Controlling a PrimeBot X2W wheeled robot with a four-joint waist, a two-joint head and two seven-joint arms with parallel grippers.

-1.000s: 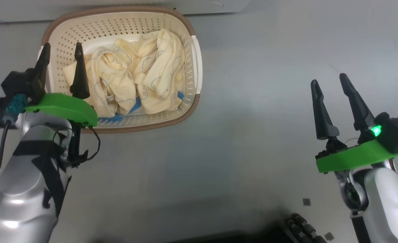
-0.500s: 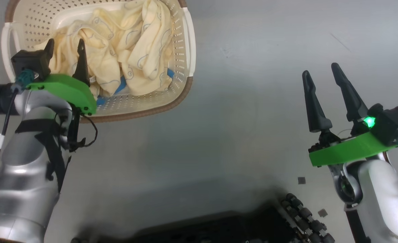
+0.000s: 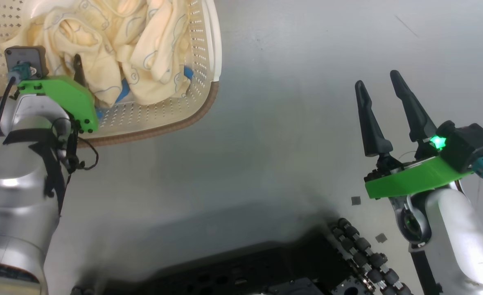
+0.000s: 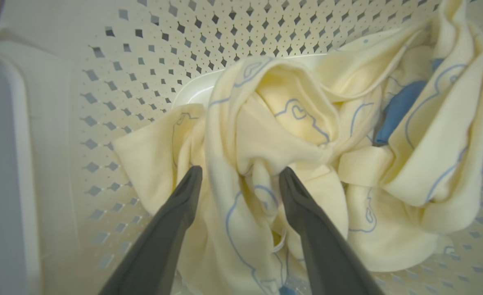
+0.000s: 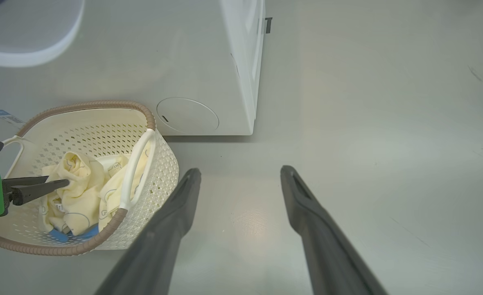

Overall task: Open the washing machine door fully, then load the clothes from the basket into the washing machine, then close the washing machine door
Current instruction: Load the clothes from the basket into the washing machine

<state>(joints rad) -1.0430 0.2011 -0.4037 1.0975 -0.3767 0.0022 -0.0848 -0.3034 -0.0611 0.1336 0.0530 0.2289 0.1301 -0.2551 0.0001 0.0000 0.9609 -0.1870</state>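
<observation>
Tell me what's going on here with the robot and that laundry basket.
The robot's left gripper is down inside the small cream perforated plastic basket with a brown rim. Its two dark fingers are open and straddle a fold of the pale cream-yellow clothes with blue line prints. Nothing is gripped yet. The right gripper hangs open and empty over the grey floor. The big white washing machine stands just beyond the basket, and the clothes lie in the basket.

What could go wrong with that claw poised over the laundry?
The left claw, open over the tangled clothes, might pinch only a thin fold that slips out. The pieces look entwined, so lifting one may drag others over the basket rim. The blue bit, tucked between folds, could get left behind.
</observation>
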